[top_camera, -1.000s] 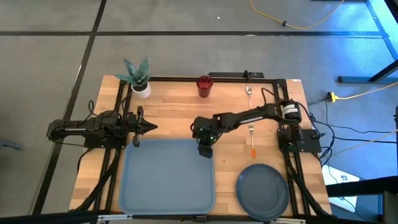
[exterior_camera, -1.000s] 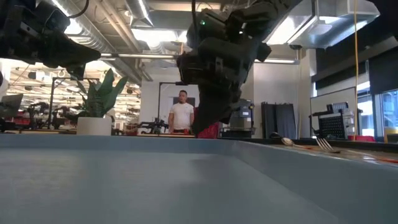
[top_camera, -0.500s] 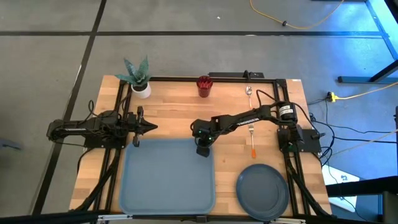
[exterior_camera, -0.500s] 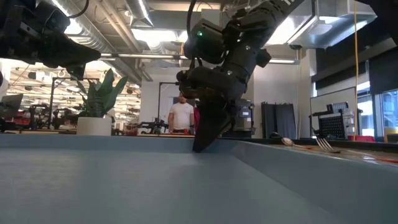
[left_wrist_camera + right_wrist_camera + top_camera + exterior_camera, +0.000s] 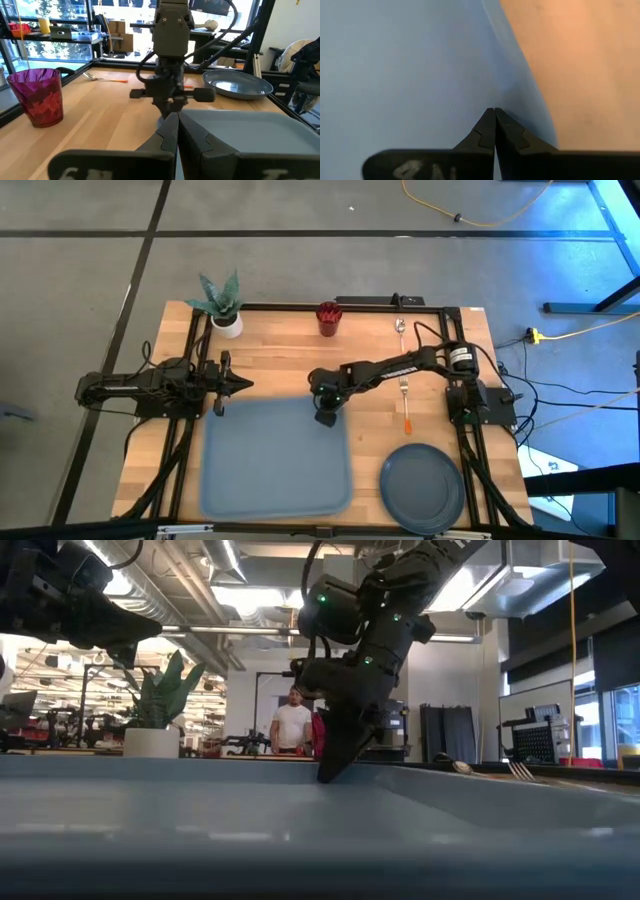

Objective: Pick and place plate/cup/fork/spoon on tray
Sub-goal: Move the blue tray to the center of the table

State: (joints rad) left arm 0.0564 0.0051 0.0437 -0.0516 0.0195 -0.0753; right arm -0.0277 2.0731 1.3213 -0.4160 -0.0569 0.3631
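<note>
The light blue-grey tray [image 5: 270, 460] lies flat on the table's near middle, slightly askew. My right gripper [image 5: 323, 416] is shut and points down into the tray's far right corner; it also shows in the low view [image 5: 332, 772]. My left gripper [image 5: 243, 385] is shut and empty, above the table just beyond the tray's far left corner. The dark red cup [image 5: 328, 318] stands at the far edge. The spoon [image 5: 400, 330] and the fork [image 5: 405, 400] lie on the wood at the right. The plate [image 5: 422, 485] lies near right. My right gripper's shut fingertips [image 5: 494, 112] press down on the tray's floor just inside its rim [image 5: 520, 100], at the far right corner [image 5: 335, 408]. The fingers come from above, slanting from the table's right. The tray rests flat on the table.
A white pot with a green plant [image 5: 224, 308] stands at the far left corner. Black frame rails [image 5: 190, 430] run along the table's left, right and far sides. A person [image 5: 292, 725] stands in the room beyond the table.
My right gripper has gone down onto the tray's far right corner, then moved a little toward the far edge. The tray has slid along the table toward the far and right edges and turned slightly.
</note>
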